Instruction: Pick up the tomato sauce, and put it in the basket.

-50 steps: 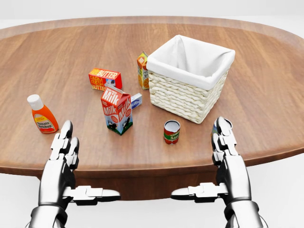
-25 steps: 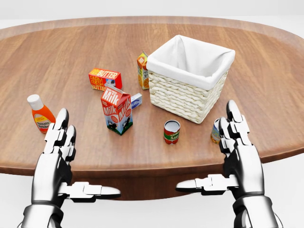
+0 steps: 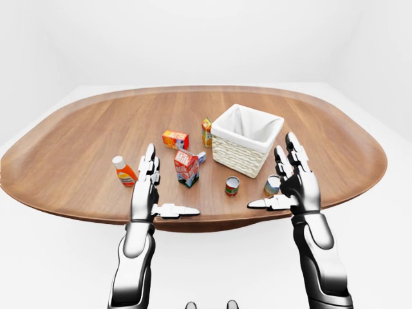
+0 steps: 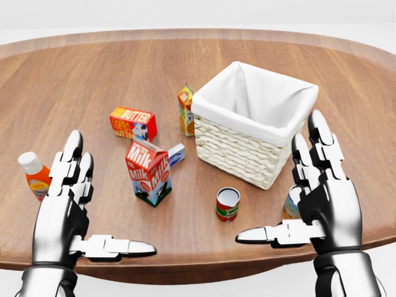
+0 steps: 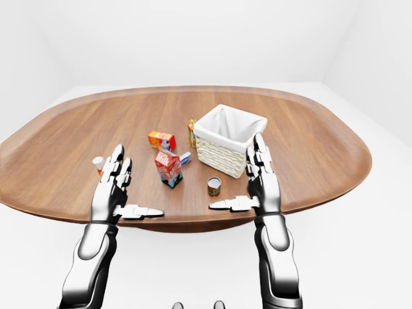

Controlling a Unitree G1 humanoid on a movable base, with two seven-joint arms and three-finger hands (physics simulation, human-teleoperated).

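Observation:
The tomato sauce can (image 4: 228,205), red-labelled with a silver top, stands upright on the wooden table (image 4: 93,74), just below the woven basket (image 4: 238,148) with its white liner. My right hand (image 4: 281,185) hovers open to the can's right, palm inward, thumb pointing left toward the can without touching it. A second can (image 4: 292,203) is partly hidden behind that hand. At the lower left of the head view my left hand (image 4: 105,201) is open and holds nothing.
A milk carton (image 4: 149,173) stands left of the sauce can, with a small blue-white box (image 4: 176,154) behind it. Further up are a butter box (image 4: 132,123) and an orange carton (image 4: 185,110). An orange ketchup bottle (image 4: 34,176) is beside my left hand.
Both open hands have risen and reached further over the table. The whole picture has shifted down and grown a little, so the camera has moved nearer.

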